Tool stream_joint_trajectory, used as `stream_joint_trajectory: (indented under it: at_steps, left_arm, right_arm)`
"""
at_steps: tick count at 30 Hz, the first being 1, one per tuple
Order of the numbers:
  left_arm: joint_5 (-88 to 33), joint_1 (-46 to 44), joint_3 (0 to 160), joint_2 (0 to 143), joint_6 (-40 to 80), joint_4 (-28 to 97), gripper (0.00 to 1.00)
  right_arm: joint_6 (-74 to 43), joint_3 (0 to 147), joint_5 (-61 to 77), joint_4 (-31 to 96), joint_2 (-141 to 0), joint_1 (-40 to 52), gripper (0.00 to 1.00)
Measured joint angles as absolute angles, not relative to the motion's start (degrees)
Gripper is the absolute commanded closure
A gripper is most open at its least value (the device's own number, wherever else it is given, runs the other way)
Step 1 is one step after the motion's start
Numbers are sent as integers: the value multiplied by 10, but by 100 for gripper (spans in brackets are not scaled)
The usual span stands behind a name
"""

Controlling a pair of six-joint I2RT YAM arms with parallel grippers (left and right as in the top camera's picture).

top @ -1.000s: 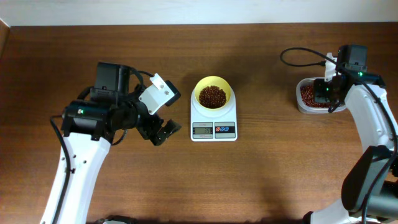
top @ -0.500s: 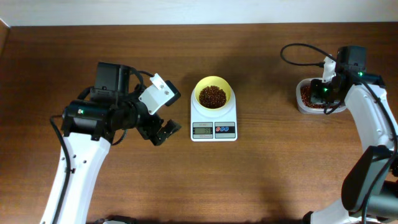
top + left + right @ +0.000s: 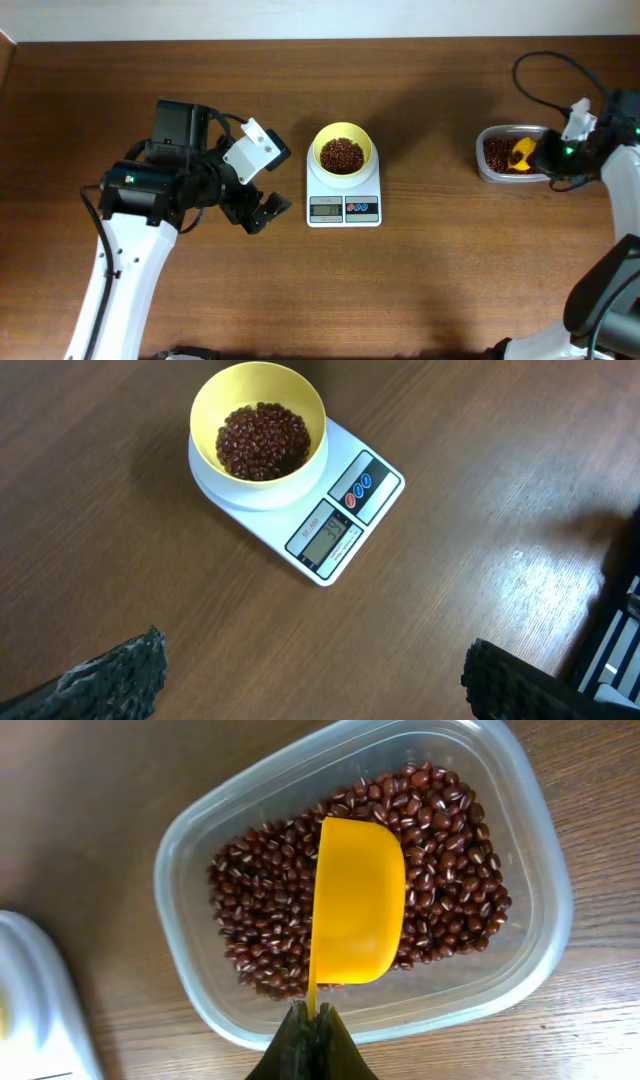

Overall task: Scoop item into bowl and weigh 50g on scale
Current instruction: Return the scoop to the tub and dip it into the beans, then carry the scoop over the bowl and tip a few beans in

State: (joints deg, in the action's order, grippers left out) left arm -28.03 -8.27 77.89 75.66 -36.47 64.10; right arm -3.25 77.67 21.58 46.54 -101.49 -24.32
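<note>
Right claw (image 3: 312,1020) — scoop (image 3: 355,900) lengthwise outward

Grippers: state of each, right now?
Left gripper: open, empty.
Right gripper: shut on the yellow scoop handle, scoop over the beans in the clear tub.

looks like a robotics lab bench setup: white robot arms (image 3: 115,270) at a wood-grain desk (image 3: 450,280), plain pale wall (image 3: 300,15) behind, kitchen scale (image 3: 343,205) and plastic bean tub (image 3: 483,165) on it.
</note>
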Motion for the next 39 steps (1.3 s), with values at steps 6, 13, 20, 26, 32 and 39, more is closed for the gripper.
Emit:
stream_joint_trajectory:
  at_steps: [6, 13, 20, 26, 32, 39]
  left_arm:
    - [-281, -83, 779, 757, -365, 641, 1]
    - [-280, -83, 779, 757, -365, 641, 1]
    - [-280, -83, 779, 757, -365, 641, 1]
    - [-280, -83, 779, 757, -365, 641, 1]
    - [-280, -83, 779, 757, -365, 641, 1]
    - [-280, -83, 779, 757, -365, 641, 1]
  right_arm:
    - [-32, 777, 319, 469, -1015, -304, 96]
    - [-26, 777, 469, 469, -1015, -310, 96]
    - [-11, 777, 551, 413, -1015, -184, 96]
    - [14, 776, 557, 324, -1015, -46, 96]
    - [107, 777, 518, 310, -1015, 58, 96]
    - [225, 776, 393, 282, -1015, 148, 96]
